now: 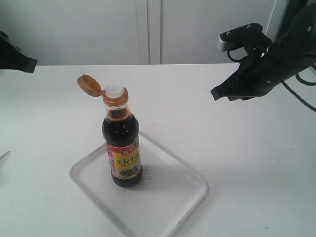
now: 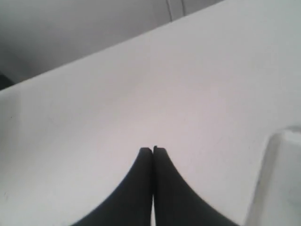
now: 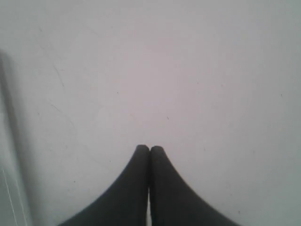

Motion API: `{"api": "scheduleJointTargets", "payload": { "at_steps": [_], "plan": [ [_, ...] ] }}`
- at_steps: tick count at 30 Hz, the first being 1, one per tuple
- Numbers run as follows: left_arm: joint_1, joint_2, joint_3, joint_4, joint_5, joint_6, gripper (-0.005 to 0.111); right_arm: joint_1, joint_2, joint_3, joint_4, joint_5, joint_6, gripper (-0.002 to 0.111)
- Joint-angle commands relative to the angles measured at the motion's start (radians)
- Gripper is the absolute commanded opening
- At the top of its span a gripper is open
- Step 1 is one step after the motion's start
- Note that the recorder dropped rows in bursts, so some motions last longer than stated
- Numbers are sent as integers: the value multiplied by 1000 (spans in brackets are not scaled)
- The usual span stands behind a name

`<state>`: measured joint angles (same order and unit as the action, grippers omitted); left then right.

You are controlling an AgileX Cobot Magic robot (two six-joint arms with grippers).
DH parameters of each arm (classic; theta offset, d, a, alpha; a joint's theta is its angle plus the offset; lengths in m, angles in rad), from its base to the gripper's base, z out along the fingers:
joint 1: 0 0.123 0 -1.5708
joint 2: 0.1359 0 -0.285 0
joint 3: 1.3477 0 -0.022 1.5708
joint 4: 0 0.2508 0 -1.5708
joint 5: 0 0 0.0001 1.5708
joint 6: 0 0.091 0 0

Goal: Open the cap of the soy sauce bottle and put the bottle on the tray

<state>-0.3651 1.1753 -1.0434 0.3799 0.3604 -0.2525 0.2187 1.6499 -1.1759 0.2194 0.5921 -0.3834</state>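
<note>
Dark brown-black liquid fills the soy sauce bottle [image 1: 122, 143], which stands upright on the tray [image 1: 182, 197], toward its left half in the exterior view, with its red-and-yellow label facing the camera. The copper-orange cap [image 1: 89, 85] is flipped open and hangs back on its hinge to the left of the neck, leaving the white spout [image 1: 114, 90] uncovered at the top. The tray is white, flat, with rounded corners and a low rim, and it lies on the white table [image 1: 247, 158] turned at an angle, one corner running out of the bottom of the picture. Neither claw touches the bottle. The right gripper [image 1: 215, 93] hangs in the air above the table, well to the right of the bottle and lower than its cap; in the right wrist view its two black fingers [image 3: 136, 188] are pressed together with nothing between them, over bare table. The left gripper [image 1: 33, 64] shows only as a dark tip at the left edge of the exterior view, well apart from the bottle; in the left wrist view its fingers [image 2: 136, 193] are likewise clenched together on nothing, above the table, with a corner of the tray [image 2: 277, 183] showing near the frame's edge.
</note>
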Motion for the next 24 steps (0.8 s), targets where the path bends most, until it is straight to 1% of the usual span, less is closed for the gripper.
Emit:
{"api": "scheduleJointTargets", "payload": {
  "at_steps": [1,7,11,14,18,24],
  "plan": [
    [63,-11,-8,-22,145,32,0,-53,-8,-14,-96,103,81,0],
    [109,-13,-8,-80,314,146,0,-156,-39,-14,-126,232,99,0],
    [114,-26,-6,-126,349,147,0,-202,-85,10,-124,248,99,0],
    [114,-64,-4,-125,372,147,0,-211,-132,45,-124,214,99,0],
    [114,-137,12,-122,350,145,0,-211,-198,100,-107,138,99,0],
    [114,-264,141,-122,258,112,0,-211,-317,187,-105,47,99,0]
  ]
}}
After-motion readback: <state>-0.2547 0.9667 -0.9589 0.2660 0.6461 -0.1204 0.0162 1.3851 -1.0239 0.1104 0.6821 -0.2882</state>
